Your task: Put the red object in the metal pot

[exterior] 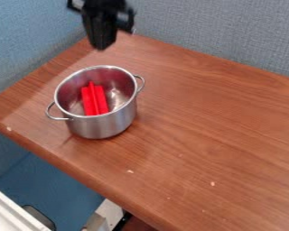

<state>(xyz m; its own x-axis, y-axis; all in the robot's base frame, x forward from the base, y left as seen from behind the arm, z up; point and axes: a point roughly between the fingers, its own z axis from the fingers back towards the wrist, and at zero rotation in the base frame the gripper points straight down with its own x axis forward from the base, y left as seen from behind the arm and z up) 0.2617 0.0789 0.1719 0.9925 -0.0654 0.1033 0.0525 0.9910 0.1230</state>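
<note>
The red object (95, 98), a bright red grooved block, lies inside the metal pot (101, 122) on the left part of the wooden table. The pot is round and shiny, with a loop handle showing at its left side. My gripper (101, 43) hangs well above the pot's far rim, near the top edge of the picture, pointing down. Its black fingers are shut with nothing between them, and it touches neither the pot nor the block.
The brown wooden table (208, 126) stretches right and toward the front, with its edges close to the pot at left and front. A blue-grey wall (26, 36) stands behind it.
</note>
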